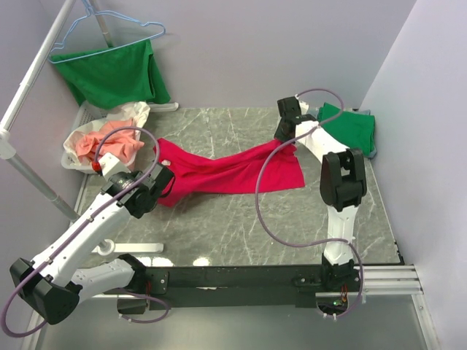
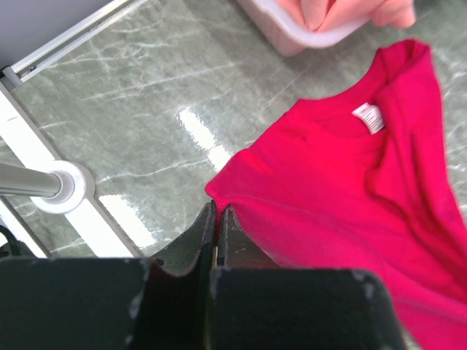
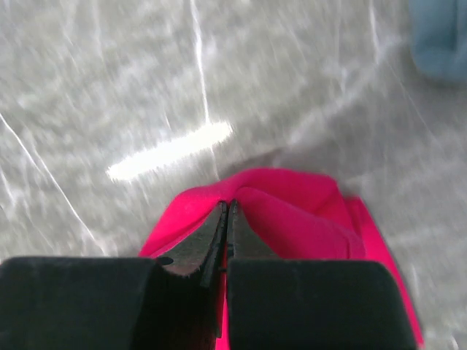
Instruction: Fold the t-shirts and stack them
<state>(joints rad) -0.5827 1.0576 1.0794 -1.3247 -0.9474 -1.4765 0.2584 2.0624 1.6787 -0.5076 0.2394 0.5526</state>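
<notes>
The red t-shirt (image 1: 219,175) is stretched in a loose band across the middle of the table, between my two grippers. My left gripper (image 1: 163,182) is shut on its left edge. In the left wrist view the closed tips (image 2: 217,208) pinch the shoulder of the red t-shirt (image 2: 350,189), whose collar and white label (image 2: 368,117) face up. My right gripper (image 1: 284,135) is shut on the other end. In the right wrist view its tips (image 3: 228,205) bite a raised fold of the red t-shirt (image 3: 299,211). A folded green t-shirt (image 1: 351,128) lies at the back right, with a grey-blue edge (image 1: 373,135) under it.
A white basket (image 1: 80,142) holding salmon-pink cloth (image 1: 113,144) stands at the back left, near my left gripper. Behind it, a green garment (image 1: 117,73) hangs on a blue hanger (image 1: 109,33). A metal pole (image 1: 33,179) with a white foot (image 2: 69,186) runs along the left side.
</notes>
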